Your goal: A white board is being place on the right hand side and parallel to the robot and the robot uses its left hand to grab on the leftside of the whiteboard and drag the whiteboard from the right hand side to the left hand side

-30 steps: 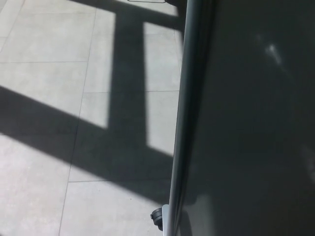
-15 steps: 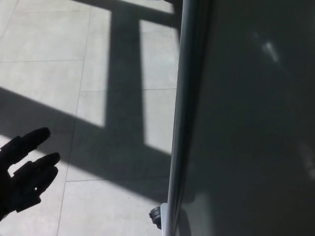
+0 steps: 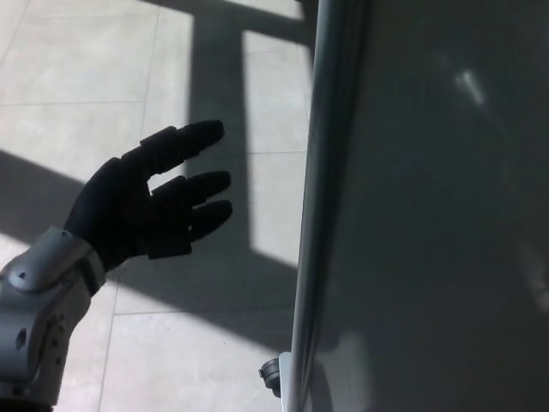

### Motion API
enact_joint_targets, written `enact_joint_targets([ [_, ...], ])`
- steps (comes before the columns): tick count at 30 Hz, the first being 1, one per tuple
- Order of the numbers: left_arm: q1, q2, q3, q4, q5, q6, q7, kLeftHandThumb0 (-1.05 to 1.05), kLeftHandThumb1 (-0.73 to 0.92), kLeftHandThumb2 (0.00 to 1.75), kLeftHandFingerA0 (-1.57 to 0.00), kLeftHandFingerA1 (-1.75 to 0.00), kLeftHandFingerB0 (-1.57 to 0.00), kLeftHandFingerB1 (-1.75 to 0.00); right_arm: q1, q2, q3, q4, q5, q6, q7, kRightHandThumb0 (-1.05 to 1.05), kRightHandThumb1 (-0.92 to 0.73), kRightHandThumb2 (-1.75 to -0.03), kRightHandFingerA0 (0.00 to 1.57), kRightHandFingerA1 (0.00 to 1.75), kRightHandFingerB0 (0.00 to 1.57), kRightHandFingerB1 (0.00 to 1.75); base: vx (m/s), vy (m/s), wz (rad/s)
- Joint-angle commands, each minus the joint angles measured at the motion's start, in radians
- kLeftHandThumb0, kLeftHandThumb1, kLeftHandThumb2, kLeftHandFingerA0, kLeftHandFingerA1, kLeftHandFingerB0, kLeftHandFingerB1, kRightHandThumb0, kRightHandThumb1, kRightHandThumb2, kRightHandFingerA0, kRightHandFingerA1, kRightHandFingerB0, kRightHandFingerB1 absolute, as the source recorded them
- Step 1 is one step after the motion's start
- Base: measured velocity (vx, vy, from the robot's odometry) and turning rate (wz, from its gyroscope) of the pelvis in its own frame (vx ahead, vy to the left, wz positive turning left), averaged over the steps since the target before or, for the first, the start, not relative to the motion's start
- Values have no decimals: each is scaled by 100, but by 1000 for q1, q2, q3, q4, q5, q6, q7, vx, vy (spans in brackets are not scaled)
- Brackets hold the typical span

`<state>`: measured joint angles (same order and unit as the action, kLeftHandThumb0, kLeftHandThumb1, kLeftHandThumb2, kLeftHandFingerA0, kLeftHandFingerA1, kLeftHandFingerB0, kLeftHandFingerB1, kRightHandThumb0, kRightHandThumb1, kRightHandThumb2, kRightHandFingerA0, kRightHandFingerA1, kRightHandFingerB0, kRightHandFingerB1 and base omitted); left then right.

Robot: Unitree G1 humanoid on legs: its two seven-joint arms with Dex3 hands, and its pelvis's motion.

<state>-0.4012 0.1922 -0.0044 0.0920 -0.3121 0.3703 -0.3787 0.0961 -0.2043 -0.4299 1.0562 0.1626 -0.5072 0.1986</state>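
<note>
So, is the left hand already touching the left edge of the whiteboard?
Apart. In the head view the left hand is open, and a strip of floor shows between its fingertips and the whiteboard frame.

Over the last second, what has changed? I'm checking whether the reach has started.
The left hand came into view from the lower left and rose toward the whiteboard, fingers apart, not yet touching its left edge. Nothing was taken hold of. The whiteboard, its caster and the floor stayed put.
</note>
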Motion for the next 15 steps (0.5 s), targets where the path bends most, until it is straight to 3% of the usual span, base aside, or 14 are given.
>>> enact_joint_targets([
  [1, -70, -4, -45, 89, 69, 8, 14, -30, 47, 60, -31, -41, -25, -33, -5, -22, 6, 16, 3, -35, -19, -68, -65, -60, 95, 76, 45, 52, 0, 0, 0],
  [2, -83, -17, -56, 102, 66, 15, 12, -38, 43, 61, -30, -41, -27, -35, -4, -22, 4, 16, 8, -29, -15, -69, -64, -60, 96, 75, 45, 50, 0, 0, 0],
  [3, -92, -18, -76, 111, 71, 11, -7, -22, 31, 87, -12, -52, -10, -50, 0, -21, 7, 16, 7, -33, -14, -71, -64, -60, 96, 75, 45, 51, 0, 0, 0],
  [6, -99, -19, -92, 117, 66, 4, -29, -24, 32, 87, -8, -51, -6, -49, 4, -20, 12, 15, 5, -39, -17, -70, -64, -60, 96, 76, 46, 52, 0, 0, 0],
  [7, -102, -26, -98, 118, 63, 3, -35, -42, 46, 60, -16, -36, -16, -31, 5, -19, 14, 16, 3, -44, -18, -71, -64, -60, 97, 77, 45, 52, 0, 0, 0],
  [8, -108, -44, -111, 124, 65, 0, -31, -23, 38, 88, -2, -49, 0, -47, 7, -21, 18, 23, 0, -56, -14, -73, -65, -60, 99, 77, 45, 53, 0, 0, 0],
  [10, -114, -50, -124, 135, 74, -13, -33, -25, 35, 87, -2, -49, 0, -48, 8, -22, 23, 28, -4, -57, -21, -72, -65, -60, 98, 76, 45, 53, 0, 0, 0],
  [11, -121, -59, -134, 153, 90, -38, -25, -49, 38, 62, -10, -37, -7, -29, 9, -23, 28, 28, -7, -53, -25, -74, -65, -60, 100, 76, 44, 51, 0, 0, 0],
  [15, -153, -80, -144, 200, 108, -55, -15, -51, 34, 69, -10, -42, -1, -29, 14, -27, 35, 25, -6, -56, -31, -74, -65, -60, 99, 76, 44, 52, 0, 0, 0],
])
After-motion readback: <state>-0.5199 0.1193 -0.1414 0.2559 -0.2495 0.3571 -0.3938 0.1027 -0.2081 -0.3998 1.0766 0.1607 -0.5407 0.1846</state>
